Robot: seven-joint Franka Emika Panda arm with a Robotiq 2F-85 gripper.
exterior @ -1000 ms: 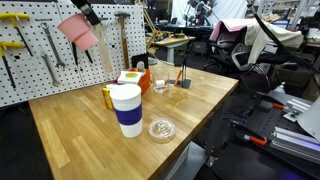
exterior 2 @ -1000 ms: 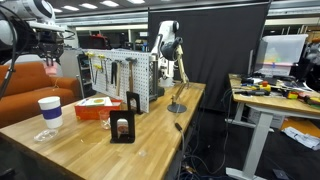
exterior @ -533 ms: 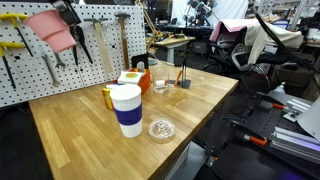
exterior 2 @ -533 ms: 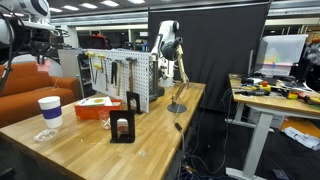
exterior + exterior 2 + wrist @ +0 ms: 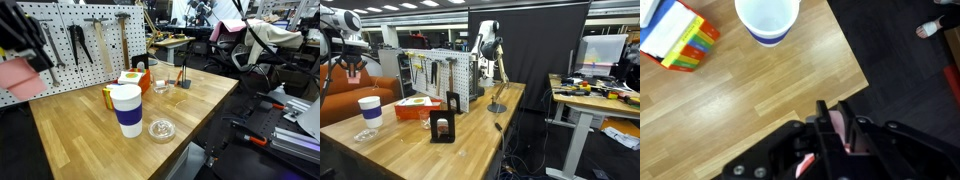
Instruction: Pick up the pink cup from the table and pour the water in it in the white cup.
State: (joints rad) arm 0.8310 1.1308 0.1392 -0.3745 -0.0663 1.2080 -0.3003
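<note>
My gripper (image 5: 36, 60) is shut on the pink cup (image 5: 17, 80) and holds it high in the air, far to one side of the white cup (image 5: 126, 108) with its dark-blue band. The white cup stands upright on the wooden table (image 5: 80, 135). In an exterior view the gripper (image 5: 351, 62) holds the pink cup (image 5: 353, 71) above and behind the white cup (image 5: 370, 109). In the wrist view the pink cup (image 5: 844, 132) sits between the fingers (image 5: 835, 112), with the white cup's open mouth (image 5: 767, 17) at the top edge.
A small clear glass dish (image 5: 161, 129) lies in front of the white cup. A clear glass (image 5: 107, 97) and a colourful box (image 5: 133, 79) stand behind it. A tool pegboard (image 5: 85, 35) backs the table. A black stand (image 5: 443, 122) sits mid-table. The table edge (image 5: 845, 55) is near.
The gripper with the pink cup has moved a little sideways and lower, still beyond the table's end. The white cup has not moved.
</note>
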